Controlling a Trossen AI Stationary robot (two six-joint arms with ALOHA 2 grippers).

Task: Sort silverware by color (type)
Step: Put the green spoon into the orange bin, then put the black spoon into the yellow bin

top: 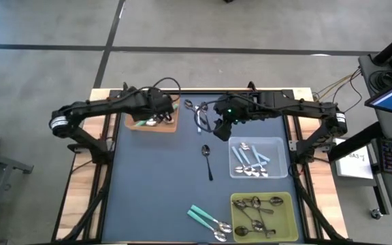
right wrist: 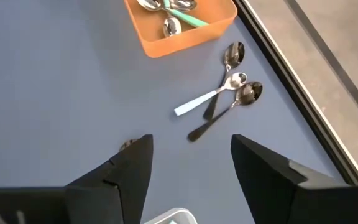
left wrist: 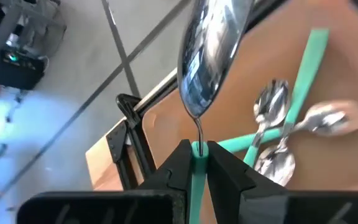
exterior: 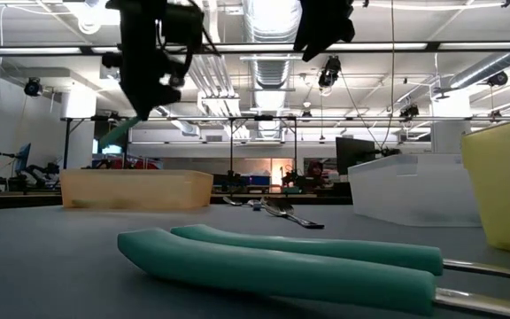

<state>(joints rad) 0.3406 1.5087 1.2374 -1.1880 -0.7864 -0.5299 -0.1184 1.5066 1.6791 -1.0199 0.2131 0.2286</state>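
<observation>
**A:** What does the surface look like, and the room behind it?

**B:** A dark blue mat (top: 162, 184) covers the table, with pale wood showing at both sides. The low view shows a big workshop: ceiling ducts, strip lights, monitors far off.

**A:** What sits around the arms?

**B:** An orange tray (top: 152, 122) at the back left holds teal-handled spoons (left wrist: 291, 118). A clear tray (top: 257, 158) on the right holds light-blue-handled ones, and a yellow-green tray (top: 264, 216) at the front right holds dark metal ones. Loose on the mat: a dark spoon (top: 207, 160) near the middle, a small cluster (right wrist: 225, 87) of two dark spoons and a light-blue one at the back, and two teal spoons (top: 208, 222) just beside the yellow-green tray. In the low view those two fill the foreground and hide much of the mat.

**A:** And the fingers?

**B:** The left gripper (left wrist: 199, 163) hangs above the orange tray, its fingers pinched on the teal handle of a spoon (left wrist: 209, 56). The right gripper (right wrist: 191, 165) hovers between the cluster and the clear tray, fingers half open, apparently holding nothing.
</observation>
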